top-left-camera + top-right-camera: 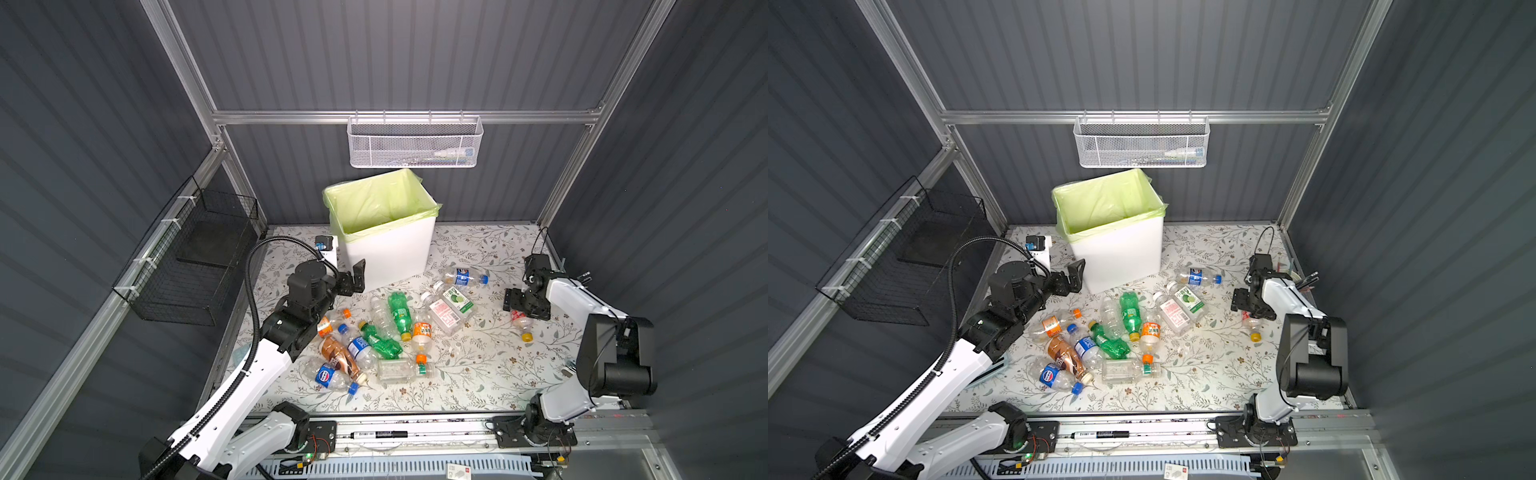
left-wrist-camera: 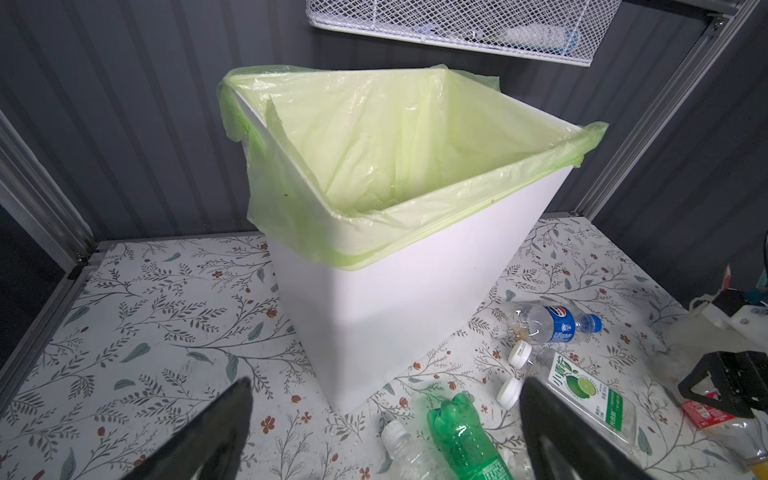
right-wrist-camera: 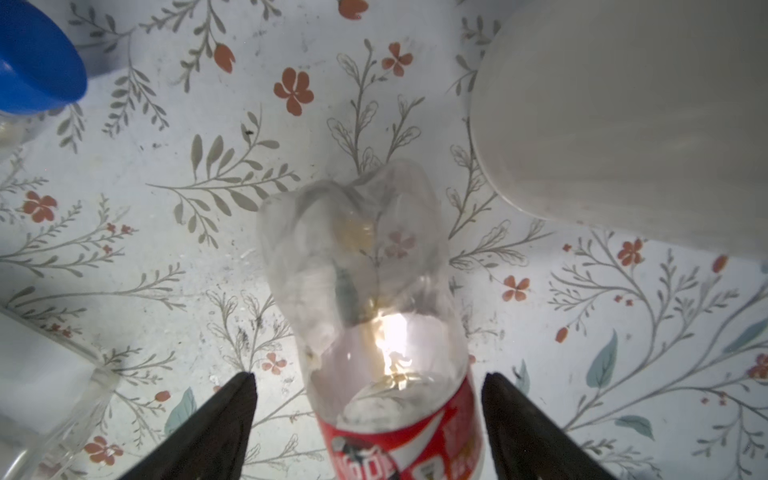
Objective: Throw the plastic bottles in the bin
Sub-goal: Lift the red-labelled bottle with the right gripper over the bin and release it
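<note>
The right gripper [image 3: 368,378], open and empty, is straddling the red-labelled clear bottle [image 3: 361,266] between its jaws, apparently mid-pick, with closing squarely on it likely next.

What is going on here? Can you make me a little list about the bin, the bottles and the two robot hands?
Bin: white, upright at the back of the table, green liner over its rim; no bottle seen inside
Bottles: lying scattered on the table
Left gripper: open, empty, near the bin
Right gripper: open, jaws either side of the red-label bottle, gaps on both sides
</note>
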Controlling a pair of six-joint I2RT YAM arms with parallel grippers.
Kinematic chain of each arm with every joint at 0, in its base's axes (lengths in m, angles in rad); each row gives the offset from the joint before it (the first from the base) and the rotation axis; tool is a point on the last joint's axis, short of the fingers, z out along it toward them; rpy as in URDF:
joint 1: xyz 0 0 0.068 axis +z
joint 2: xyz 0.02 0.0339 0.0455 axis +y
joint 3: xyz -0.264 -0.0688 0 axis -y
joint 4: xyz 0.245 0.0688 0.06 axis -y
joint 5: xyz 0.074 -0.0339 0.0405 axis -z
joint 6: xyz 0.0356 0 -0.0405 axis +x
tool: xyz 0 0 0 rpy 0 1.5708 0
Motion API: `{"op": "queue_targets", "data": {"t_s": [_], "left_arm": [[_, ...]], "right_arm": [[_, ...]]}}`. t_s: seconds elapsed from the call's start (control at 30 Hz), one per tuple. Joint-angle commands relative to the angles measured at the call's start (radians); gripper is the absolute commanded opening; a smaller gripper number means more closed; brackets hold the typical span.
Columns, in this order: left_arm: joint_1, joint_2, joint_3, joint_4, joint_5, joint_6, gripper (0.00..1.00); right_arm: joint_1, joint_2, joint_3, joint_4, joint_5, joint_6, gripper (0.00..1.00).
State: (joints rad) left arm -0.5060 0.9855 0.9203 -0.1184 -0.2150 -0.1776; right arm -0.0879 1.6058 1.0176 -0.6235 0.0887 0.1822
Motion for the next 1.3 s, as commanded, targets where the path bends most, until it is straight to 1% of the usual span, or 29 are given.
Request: {"op": "queue_targets", "data": {"t_s": [0.0, 0.1, 0.3, 0.37, 0.43, 0.53, 0.77, 0.97, 1.1, 1.2, 1.27], "left_arm": [[0.0, -0.024, -0.016, -0.013, -0.024, -0.011, 1.0], [0.001, -0.025, -0.024, -0.012, -0.03, -0.013, 1.0], [0.001, -0.016, -0.02, -0.01, -0.031, -0.017, 1.0], [0.001, -0.018, -0.02, -0.008, -0.035, -0.018, 1.0], [0.001, -0.018, -0.021, -0.008, -0.037, -0.017, 1.0], [0.0, -0.022, -0.026, -0.011, -0.045, -0.021, 1.0], [0.001, -0.033, -0.039, -0.013, -0.078, -0.03, 1.0], [0.001, -0.037, -0.059, -0.012, -0.148, -0.051, 1.0], [0.002, -0.029, -0.073, -0.015, -0.171, -0.061, 1.0], [0.001, -0.019, -0.08, -0.022, -0.182, -0.064, 1.0], [0.001, -0.015, -0.086, -0.027, -0.188, -0.07, 1.0]], "right_arm": [[0.005, 0.025, 0.028, -0.005, 0.024, -0.013, 0.83], [0.01, 0.048, 0.036, -0.007, 0.027, -0.018, 0.77], [0.015, 0.071, 0.028, -0.002, -0.003, -0.018, 0.66], [0.014, 0.062, 0.022, 0.004, -0.017, -0.022, 0.61], [0.014, 0.039, 0.014, 0.018, -0.042, -0.023, 0.55], [0.014, -0.023, 0.009, 0.046, -0.083, -0.011, 0.46], [0.013, -0.228, 0.053, 0.096, -0.149, 0.039, 0.42], [0.014, -0.428, 0.168, 0.156, -0.194, 0.117, 0.42], [0.014, -0.534, 0.242, 0.297, -0.224, 0.222, 0.42], [0.024, -0.572, 0.259, 0.473, -0.227, 0.339, 0.43], [0.064, -0.571, 0.267, 0.603, -0.2, 0.398, 0.43]]}}
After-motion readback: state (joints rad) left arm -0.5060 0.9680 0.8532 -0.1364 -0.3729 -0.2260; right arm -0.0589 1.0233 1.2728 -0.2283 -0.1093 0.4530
